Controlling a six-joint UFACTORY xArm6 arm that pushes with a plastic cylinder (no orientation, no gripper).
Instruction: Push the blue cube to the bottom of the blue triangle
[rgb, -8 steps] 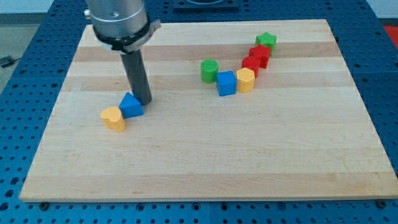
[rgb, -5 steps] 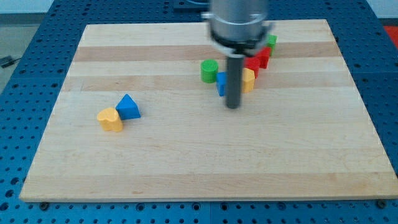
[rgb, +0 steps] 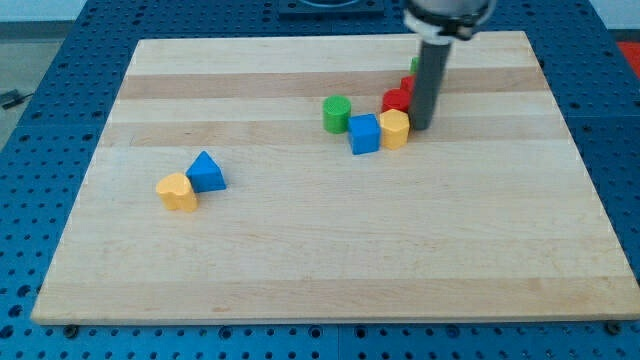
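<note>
The blue cube (rgb: 364, 133) sits right of the board's middle, touching a yellow block (rgb: 394, 128) on its right. The blue triangle (rgb: 207, 171) lies at the left, touching a yellow heart-shaped block (rgb: 180, 191) at its lower left. My tip (rgb: 422, 124) stands just right of the yellow block, close beside it and to the right of the blue cube. The rod hides part of the red blocks behind it.
A green cylinder (rgb: 337, 113) stands just up-left of the blue cube. A red block (rgb: 397, 101) shows left of the rod; a second red piece and a bit of green peek out behind it. The wooden board (rgb: 300, 260) rests on a blue perforated table.
My tip moved from beside the blue triangle at the left, across the board, to the right side of the yellow block. The blue triangle, the yellow heart and the front red block have shifted slightly left.
</note>
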